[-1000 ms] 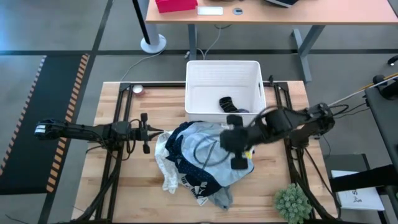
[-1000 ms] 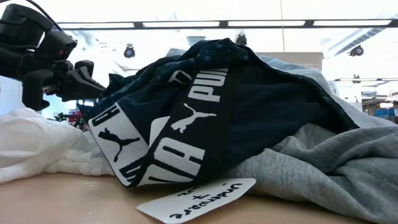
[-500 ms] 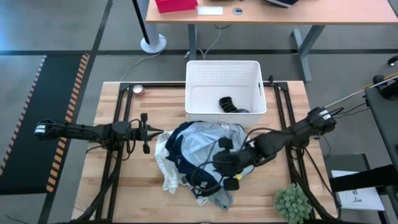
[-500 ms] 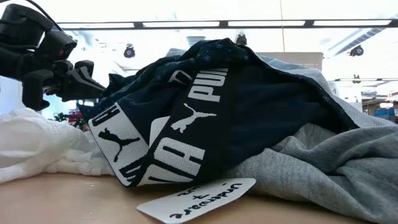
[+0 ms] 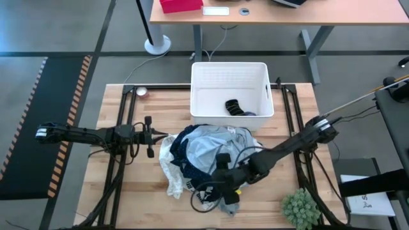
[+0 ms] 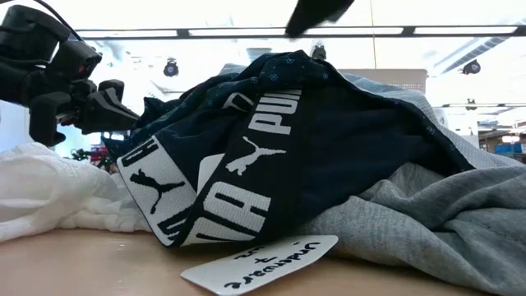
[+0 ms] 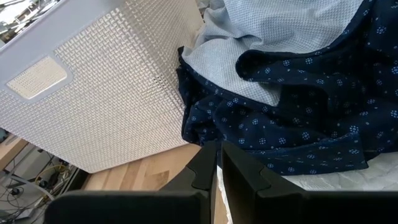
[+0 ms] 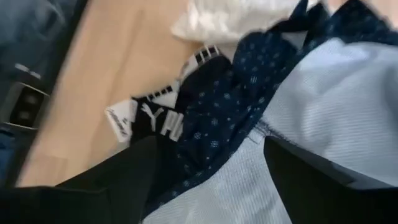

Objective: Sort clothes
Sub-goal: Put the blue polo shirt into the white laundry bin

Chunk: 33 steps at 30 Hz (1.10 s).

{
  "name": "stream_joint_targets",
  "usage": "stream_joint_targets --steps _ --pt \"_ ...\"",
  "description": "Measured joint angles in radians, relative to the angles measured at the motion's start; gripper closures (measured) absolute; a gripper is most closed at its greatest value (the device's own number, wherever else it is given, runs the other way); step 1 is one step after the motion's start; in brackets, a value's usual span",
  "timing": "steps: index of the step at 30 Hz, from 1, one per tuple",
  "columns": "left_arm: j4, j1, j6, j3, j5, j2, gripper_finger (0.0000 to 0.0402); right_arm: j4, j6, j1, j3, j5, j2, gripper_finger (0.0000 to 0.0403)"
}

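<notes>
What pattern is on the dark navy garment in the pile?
Small pale flower-like dots on the dark navy garment, clearest in the left wrist view.

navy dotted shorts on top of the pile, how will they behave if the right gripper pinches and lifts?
Probably floppy: the navy shorts lie in loose folds. They may drag neighbours, since the light blue garment and grey garment overlap them. The waistband looks firmer, likely a steadier pinch for the open right gripper above the pile.

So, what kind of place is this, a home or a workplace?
Probably a workplace, like a robotics lab: the wooden table stands beside black-and-orange hazard floor tape, long ceiling strip lights run overhead, and an office desk stands behind.
</notes>
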Motion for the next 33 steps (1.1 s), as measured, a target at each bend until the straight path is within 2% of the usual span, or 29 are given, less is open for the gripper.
stream_joint_targets --steps 6,15,19,26,27,33 --pt "0.000 0.000 0.000 0.000 0.000 0.000 0.0390 -0.001 -0.016 -0.002 0.014 0.084 0.072 0.0125" --pt "0.000 0.000 0.000 0.000 0.000 0.000 0.0390 0.000 0.007 -0.012 0.016 0.099 0.106 0.0153" --pt "0.000 0.000 0.000 0.000 0.000 0.000 0.0390 -0.001 0.027 -0.026 0.016 0.104 0.115 0.0204" --pt "0.000 0.000 0.000 0.000 0.000 0.000 0.0390 -0.005 0.016 -0.033 0.016 0.106 0.103 0.0381" --pt "0.000 0.000 0.000 0.000 0.000 0.000 0.0390 -0.005 0.011 -0.033 0.016 0.105 0.093 0.0390" --pt "0.000 0.000 0.000 0.000 0.000 0.000 0.0390 -0.025 0.015 -0.030 0.059 0.106 0.028 0.0380"
